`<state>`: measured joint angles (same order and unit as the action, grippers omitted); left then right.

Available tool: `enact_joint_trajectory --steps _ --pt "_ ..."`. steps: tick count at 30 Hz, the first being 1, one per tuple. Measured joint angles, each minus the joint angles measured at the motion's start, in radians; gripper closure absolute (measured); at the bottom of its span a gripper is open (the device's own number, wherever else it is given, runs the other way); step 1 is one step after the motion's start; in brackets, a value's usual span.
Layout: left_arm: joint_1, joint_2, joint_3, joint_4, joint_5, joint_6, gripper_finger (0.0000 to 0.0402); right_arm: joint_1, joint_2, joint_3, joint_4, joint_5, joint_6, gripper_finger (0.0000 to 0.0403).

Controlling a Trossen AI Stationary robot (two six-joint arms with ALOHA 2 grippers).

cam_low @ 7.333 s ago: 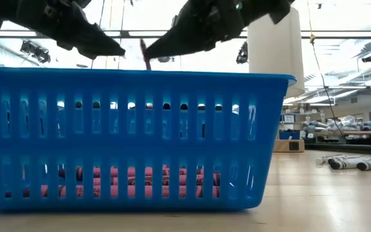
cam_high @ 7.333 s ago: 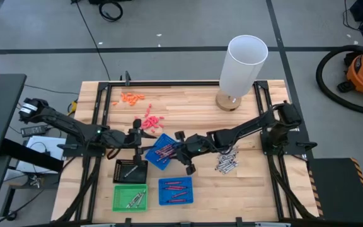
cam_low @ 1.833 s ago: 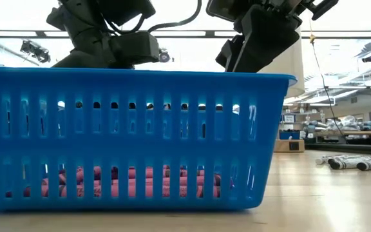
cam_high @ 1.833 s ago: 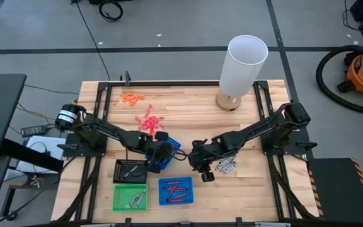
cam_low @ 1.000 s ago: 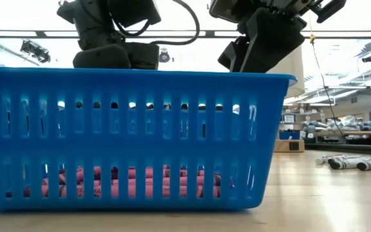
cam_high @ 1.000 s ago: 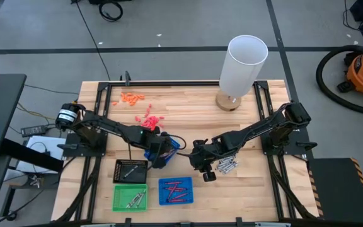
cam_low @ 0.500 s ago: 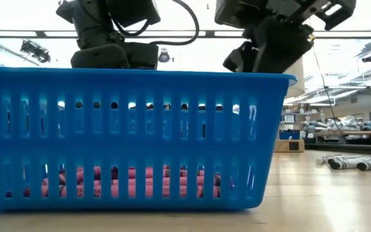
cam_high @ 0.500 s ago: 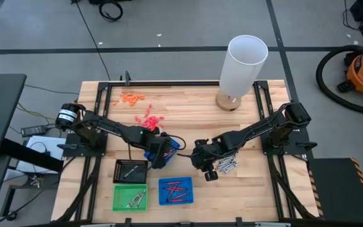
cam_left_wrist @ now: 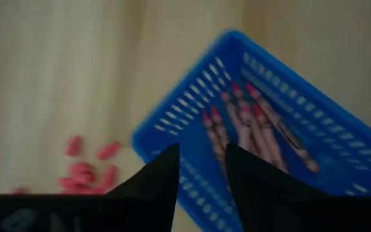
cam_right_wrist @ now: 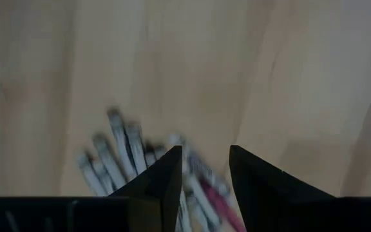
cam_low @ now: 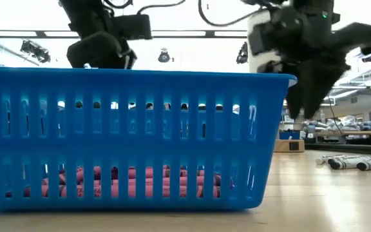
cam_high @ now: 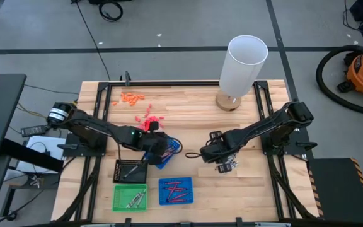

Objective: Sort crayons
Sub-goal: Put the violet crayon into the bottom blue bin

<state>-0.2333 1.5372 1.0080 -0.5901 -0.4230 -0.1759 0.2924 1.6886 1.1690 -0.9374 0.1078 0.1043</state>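
The wooden table (cam_high: 188,116) carries 4 small baskets, loose grey crayons (cam_high: 227,165), pink bits and a white cylinder (cam_high: 243,63).

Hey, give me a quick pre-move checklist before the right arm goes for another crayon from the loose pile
1. Right claw open, nothing between its fingers: ok.
2. Right claw above the loose grey crayons on the table: ok, the pile shows just past its fingertips.
3. A reddish crayon lies mixed in at the pile's edge; which stick the claw is lined up on: cannot tell.
4. Left claw out of the way: ok, it is open over the blue basket, apart from the right arm.
5. Sorting trays free to receive: ok, the small blue tray, green tray and black tray sit uncovered at the near edge.
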Motion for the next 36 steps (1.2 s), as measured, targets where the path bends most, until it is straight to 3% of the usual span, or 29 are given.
enact_joint_trajectory --steps 4,15,22,27,36 --pt "-0.05 -0.01 0.0 0.005 -0.104 0.02 0.0264 0.0 0.01 -0.006 -0.073 0.009 -0.015 0.0266" --pt "-0.223 -0.008 0.0 -0.048 -0.318 0.034 0.0264 0.0 0.011 -0.127 -0.033 0.048 -0.11 0.0266" --pt "-0.255 -0.009 -0.008 -0.087 -0.334 0.07 0.0264 0.0 0.011 -0.128 -0.044 0.059 -0.179 0.0266" --pt "-0.259 -0.064 -0.115 -0.017 -0.373 0.105 0.0264 0.0 0.011 -0.128 -0.073 0.093 -0.186 0.0266" --pt "-0.254 -0.313 -0.242 0.124 -0.39 0.118 0.0264 -0.011 0.011 -0.139 -0.15 0.101 -0.203 0.0266"
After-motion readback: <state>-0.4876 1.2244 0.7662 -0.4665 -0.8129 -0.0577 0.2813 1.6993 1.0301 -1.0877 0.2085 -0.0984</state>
